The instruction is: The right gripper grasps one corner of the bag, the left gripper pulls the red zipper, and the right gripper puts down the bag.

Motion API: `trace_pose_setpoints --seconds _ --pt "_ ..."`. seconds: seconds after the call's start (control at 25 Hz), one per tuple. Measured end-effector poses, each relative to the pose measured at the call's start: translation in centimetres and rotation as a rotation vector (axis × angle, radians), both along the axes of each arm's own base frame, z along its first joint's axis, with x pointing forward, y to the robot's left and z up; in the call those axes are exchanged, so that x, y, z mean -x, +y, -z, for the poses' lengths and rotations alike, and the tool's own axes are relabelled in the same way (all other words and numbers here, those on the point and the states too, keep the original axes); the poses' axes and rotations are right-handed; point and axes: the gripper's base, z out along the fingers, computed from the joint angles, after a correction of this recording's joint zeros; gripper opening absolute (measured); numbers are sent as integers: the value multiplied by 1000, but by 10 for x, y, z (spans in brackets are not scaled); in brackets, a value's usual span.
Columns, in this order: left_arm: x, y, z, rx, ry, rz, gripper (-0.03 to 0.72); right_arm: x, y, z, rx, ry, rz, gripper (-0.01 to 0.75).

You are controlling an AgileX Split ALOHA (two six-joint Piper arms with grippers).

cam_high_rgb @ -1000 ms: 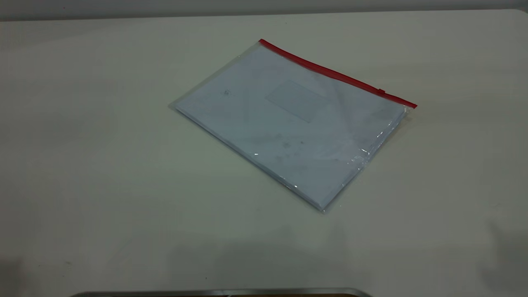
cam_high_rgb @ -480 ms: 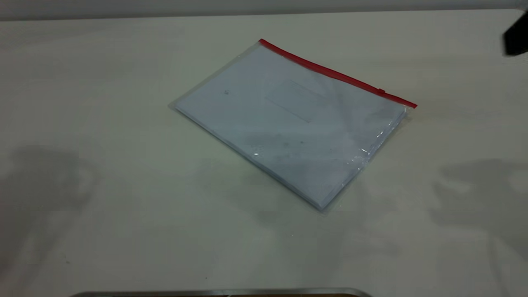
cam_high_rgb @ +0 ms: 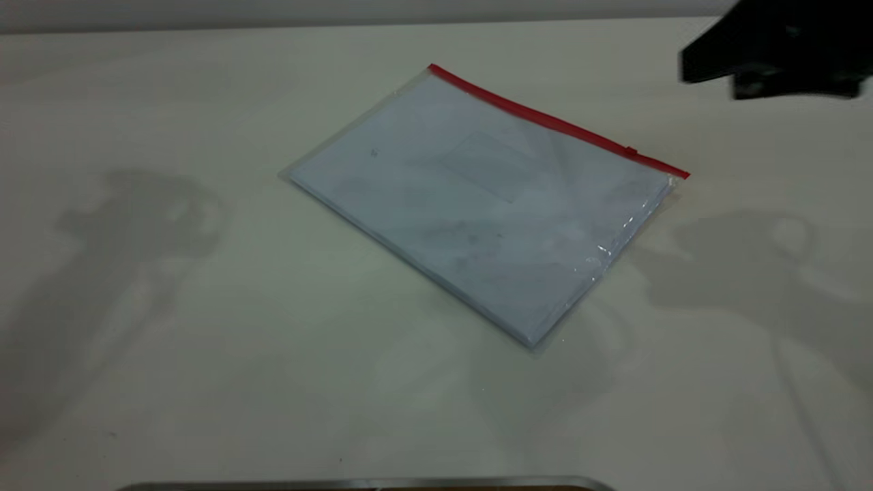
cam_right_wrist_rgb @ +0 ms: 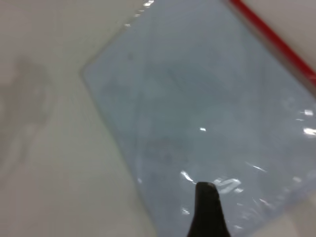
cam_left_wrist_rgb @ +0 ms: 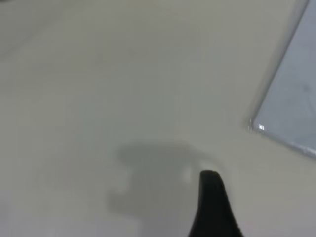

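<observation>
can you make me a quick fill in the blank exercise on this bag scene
1. The bag lies flat on the ____.
2. The zipper along the bag's far edge is ____ in colour.
3. In the exterior view, the right gripper shows at the upper ____ corner.
4. The sheets inside the bag are ____ in colour.

Missing words: table; red; right; white

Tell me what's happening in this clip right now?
A flat clear plastic bag holding white sheets lies on the pale table, untouched. Its red zipper runs along the far edge, with the small slider tab near the right-hand end. The black right gripper is above the table at the far right, not touching the bag. The left gripper shows only in its wrist view, near a plain corner of the bag. Nothing is grasped yet.
</observation>
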Motion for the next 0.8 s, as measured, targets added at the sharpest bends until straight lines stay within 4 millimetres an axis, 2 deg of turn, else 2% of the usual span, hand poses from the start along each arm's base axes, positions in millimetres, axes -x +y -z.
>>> trace_pose_setpoints --seconds 0.32,0.8 --pt "-3 0 5 -28 -4 39 578 -22 9 59 -141 136 -29 592" --pt "-3 -1 5 -28 -5 55 578 -41 -28 127 -167 252 105 592"
